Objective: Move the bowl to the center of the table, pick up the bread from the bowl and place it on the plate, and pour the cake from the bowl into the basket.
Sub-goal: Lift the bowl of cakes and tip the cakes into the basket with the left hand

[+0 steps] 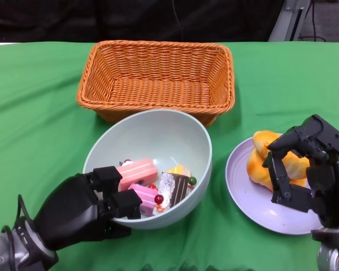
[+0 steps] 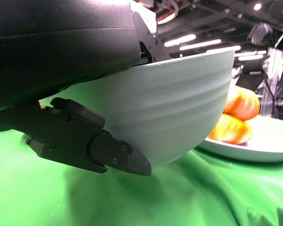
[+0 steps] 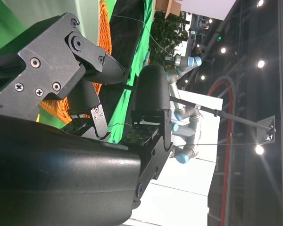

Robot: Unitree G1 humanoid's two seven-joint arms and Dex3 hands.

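A pale green bowl (image 1: 158, 135) sits in the middle of the green table, in front of the orange wicker basket (image 1: 156, 76). Pink and chocolate cake pieces (image 1: 158, 183) lie inside it. My left hand (image 1: 82, 209) grips the bowl's near-left rim, fingers inside over the cakes and thumb outside; the left wrist view shows the bowl's wall (image 2: 179, 103) against that hand. Orange bread (image 1: 274, 161) lies on the lilac plate (image 1: 251, 192) at the right. My right hand (image 1: 305, 164) hovers over the bread with fingers nearly closed, holding nothing.
The basket stands empty behind the bowl, its front wall almost touching the bowl's far rim. Green cloth (image 1: 34, 113) covers the table on all sides. A black backdrop lies behind the table's far edge.
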